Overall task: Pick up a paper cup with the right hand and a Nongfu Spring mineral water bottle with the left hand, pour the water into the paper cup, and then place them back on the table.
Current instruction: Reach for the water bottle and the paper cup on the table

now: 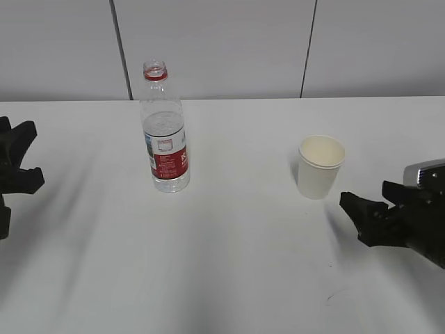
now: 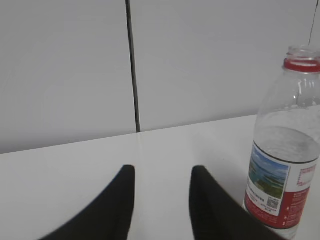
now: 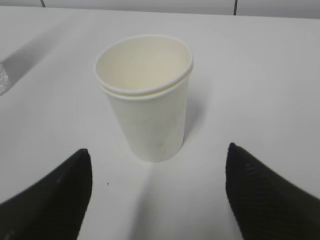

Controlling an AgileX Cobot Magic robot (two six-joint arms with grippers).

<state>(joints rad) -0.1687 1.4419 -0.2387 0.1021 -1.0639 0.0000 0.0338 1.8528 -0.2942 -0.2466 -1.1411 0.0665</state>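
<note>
Lab-like test bench, bare white table (image 1: pixel 229 278), grey panelled wall (image 1: pixel 215 42)

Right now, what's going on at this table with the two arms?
Nothing is being held yet. The uncapped water bottle and the paper cup both stand upright on the white table, apart from each other. The right end effector is open and lined up in front of the cup, its fingers still a little short of it. The left end effector is open too, with the bottle off to its right rather than between the fingers.
</note>
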